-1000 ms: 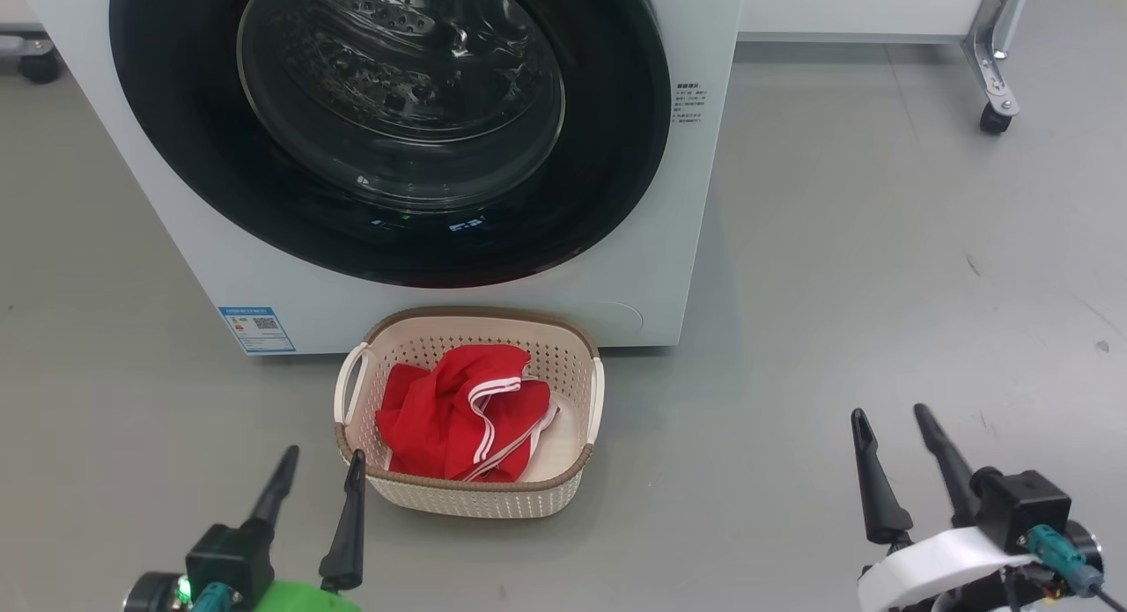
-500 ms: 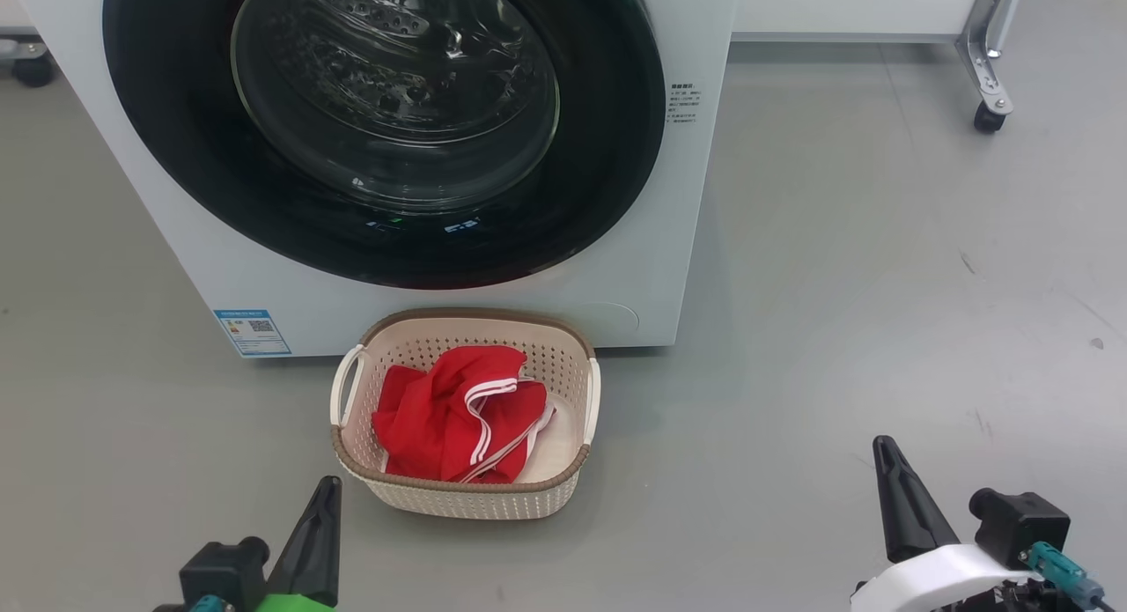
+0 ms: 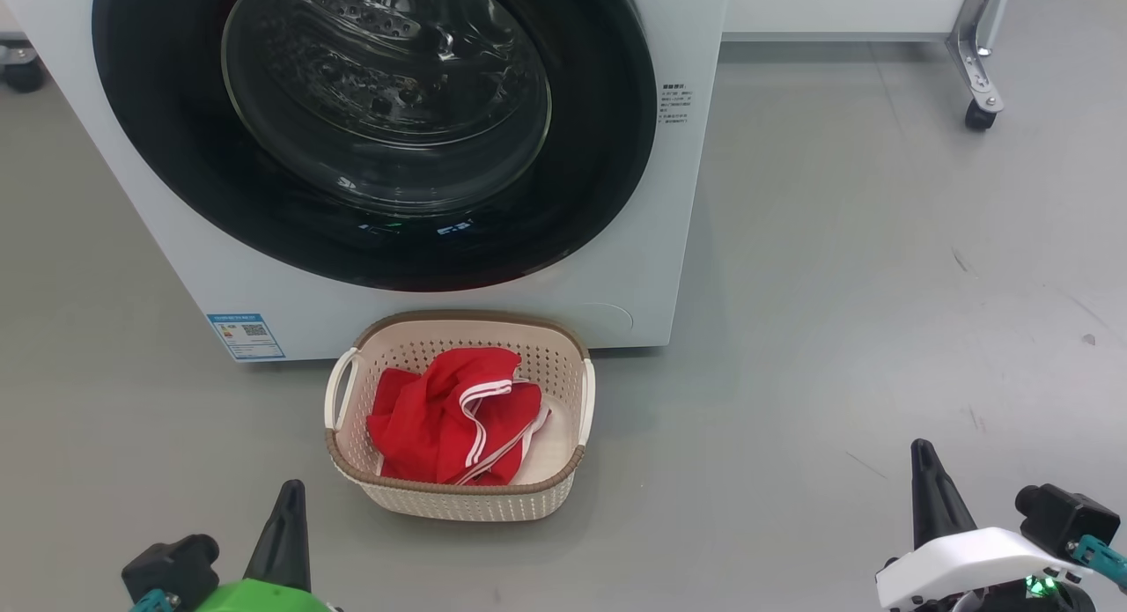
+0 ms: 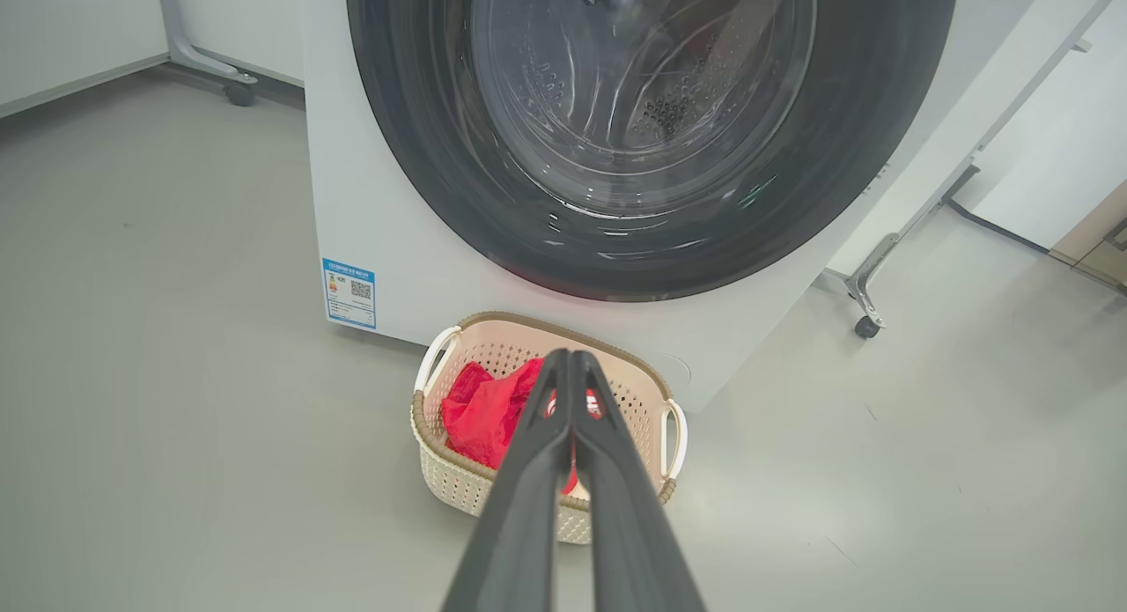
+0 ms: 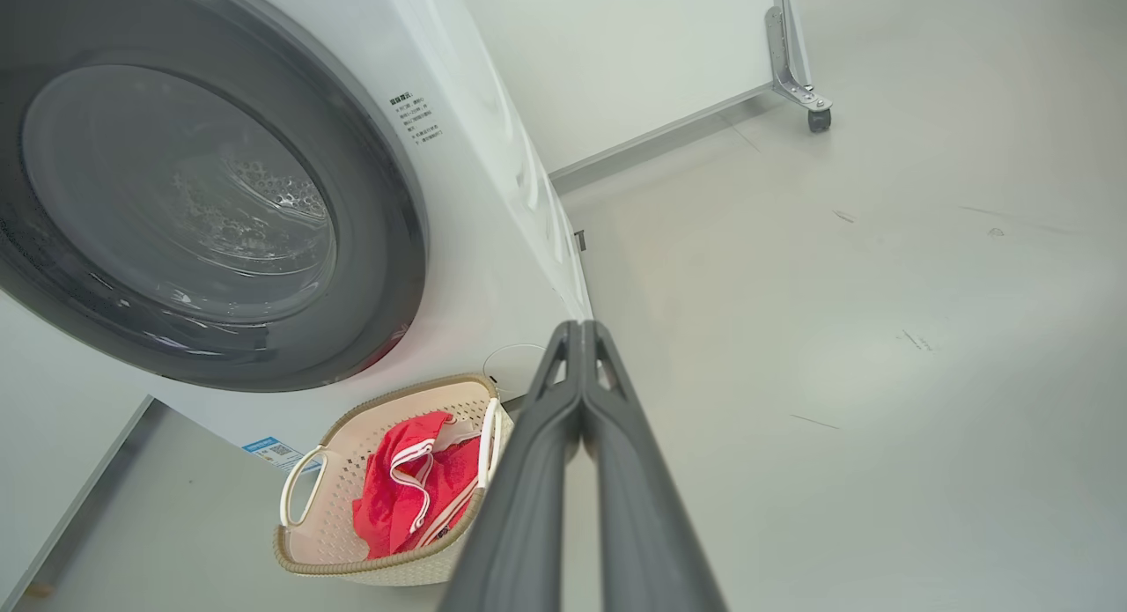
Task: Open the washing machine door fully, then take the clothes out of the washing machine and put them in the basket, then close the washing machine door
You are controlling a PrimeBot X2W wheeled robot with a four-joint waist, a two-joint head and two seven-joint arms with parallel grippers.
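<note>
The washing machine door (image 3: 379, 128) filled the upper left of the head view, its black rim lying flush against the white front of the washing machine (image 3: 678, 242), and I judged it closed. Through the glass I saw only bare perforated drum, though reflections prevented certainty. The clothes (image 3: 440, 423), red with white stripe trim, lay bundled inside the basket (image 3: 467, 499), which stood on the floor at lower centre, just in front of the machine and below the door. Nothing hung over its rim. A blue label sticker (image 3: 246, 335) sat at the lower left corner of the machine front, and a castor (image 3: 975, 114) of a metal frame showed at the upper right. My left gripper (image 3: 289, 499) was at the lower left of the frame, fingers pressed together on nothing and apart from the basket. My right gripper (image 3: 924, 460) was at the lower right, likewise closed and empty, well apart from everything. I assessed the task as essentially complete, with only confirmation of the latch outstanding. To finish well, I would check that the rim sits evenly all round, press near the latch side only if a gap shows, and keep both arms low and wide of the basket so it is not nudged.
</note>
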